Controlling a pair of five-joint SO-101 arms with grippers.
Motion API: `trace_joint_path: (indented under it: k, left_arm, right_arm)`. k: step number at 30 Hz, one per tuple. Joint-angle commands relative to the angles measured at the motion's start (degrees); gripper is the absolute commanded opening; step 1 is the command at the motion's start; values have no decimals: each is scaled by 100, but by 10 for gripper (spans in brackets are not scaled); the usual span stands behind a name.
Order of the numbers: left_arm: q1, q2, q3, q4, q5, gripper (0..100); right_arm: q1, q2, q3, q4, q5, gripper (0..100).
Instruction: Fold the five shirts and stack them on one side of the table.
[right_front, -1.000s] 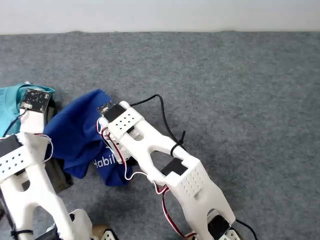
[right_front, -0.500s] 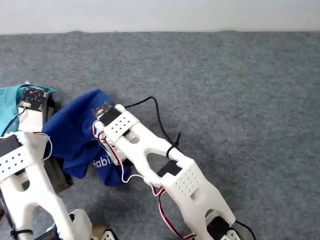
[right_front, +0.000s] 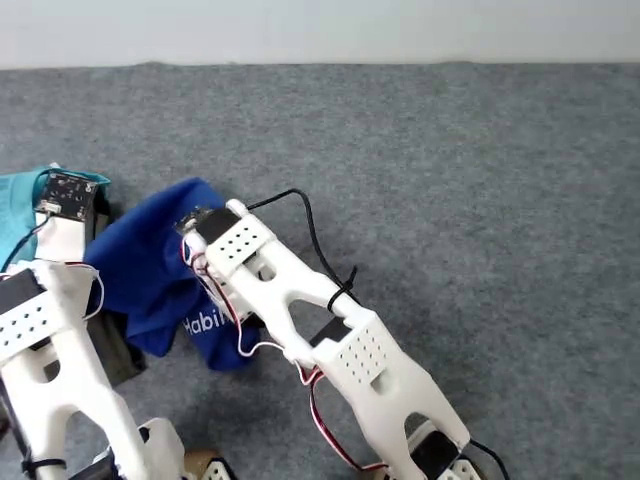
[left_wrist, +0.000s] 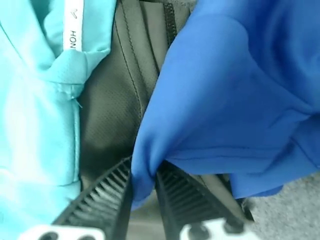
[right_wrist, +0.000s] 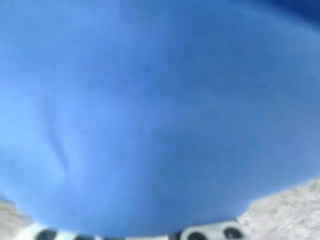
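grey felt-ish table cover (right_front: 480, 180) running from centre out to 3 o'clock, plain white wall strip (right_front: 320, 30) up at 12 o'clock

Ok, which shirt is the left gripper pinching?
The blue shirt: a fold of it sits between the left gripper's fingers. The teal shirt lies beside it, not gripped.

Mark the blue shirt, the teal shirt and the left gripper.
blue shirt (right_front: 150, 262): high view, its crumpled middle.
teal shirt (left_wrist: 30, 130): left wrist view, the body below its collar.
left gripper (left_wrist: 144, 170): left wrist view, midway between its fingertips.
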Motion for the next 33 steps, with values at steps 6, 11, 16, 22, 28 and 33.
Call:
trace_joint_path:
  k: [6,11,16,22,28,33]
  left_arm:
    - [44,-149,-831,360,0,14]
    - [44,-149,-1754,809,0,14]
    - [123,-149,-2695,1196,18,14]
    - [862,-149,-3925,1662,18,14]
    - [1679,-105,-5235,1433,668,14]
    - [2154,-97,-5991,932,826,14]
  right_arm:
    - [989,-1235,-545,233,1380,9]
    - [1648,-2325,-545,233,2295,9]
    - [2290,-3222,-545,224,3420,9]
    - [2985,-4215,-580,163,4413,9]
    - [3820,-5262,-580,-699,5125,9]
    - [4391,-5842,-580,-1560,5407,9]
